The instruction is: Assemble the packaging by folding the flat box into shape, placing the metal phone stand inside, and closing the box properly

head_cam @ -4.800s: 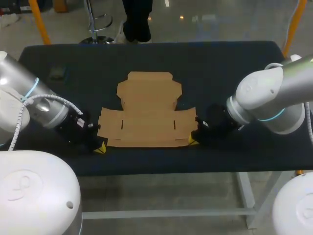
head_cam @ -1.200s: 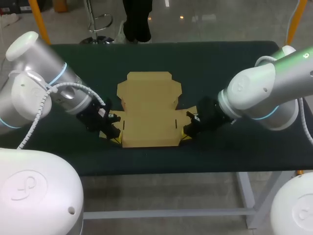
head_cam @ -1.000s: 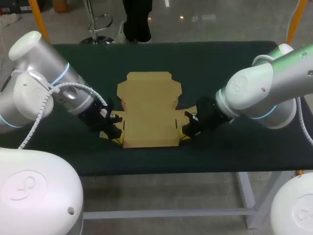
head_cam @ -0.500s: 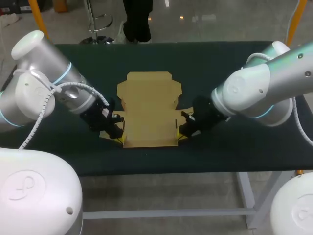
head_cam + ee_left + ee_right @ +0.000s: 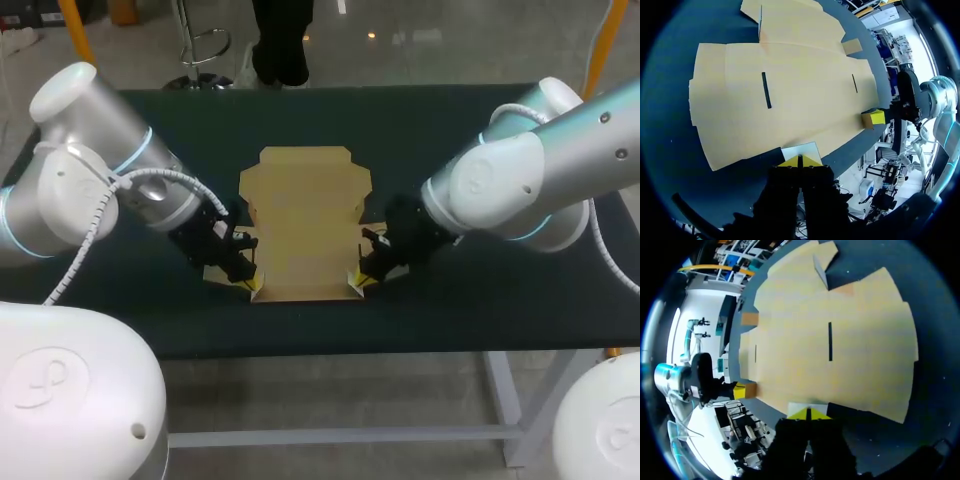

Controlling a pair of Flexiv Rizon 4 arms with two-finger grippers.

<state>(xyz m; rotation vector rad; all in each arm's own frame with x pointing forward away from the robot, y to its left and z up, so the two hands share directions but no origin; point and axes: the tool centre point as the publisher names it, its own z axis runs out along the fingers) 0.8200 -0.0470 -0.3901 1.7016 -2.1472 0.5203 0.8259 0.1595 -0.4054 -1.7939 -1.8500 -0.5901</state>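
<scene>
Head view: two claws sit at the near corners of the brown box [image 5: 305,225].

The box lies on the dark table [image 5: 450,130], in the middle, near the front edge. Its small tabs at the near corners are tipped up, and the lid part lies flat farther back. The left gripper [image 5: 250,285] is at the near left corner and the right gripper [image 5: 357,285] is at the near right corner. Both touch the cardboard. In each wrist view the two yellow tips are pressed tight together with only a thin line between them, and they sit right at the box edge.
</scene>
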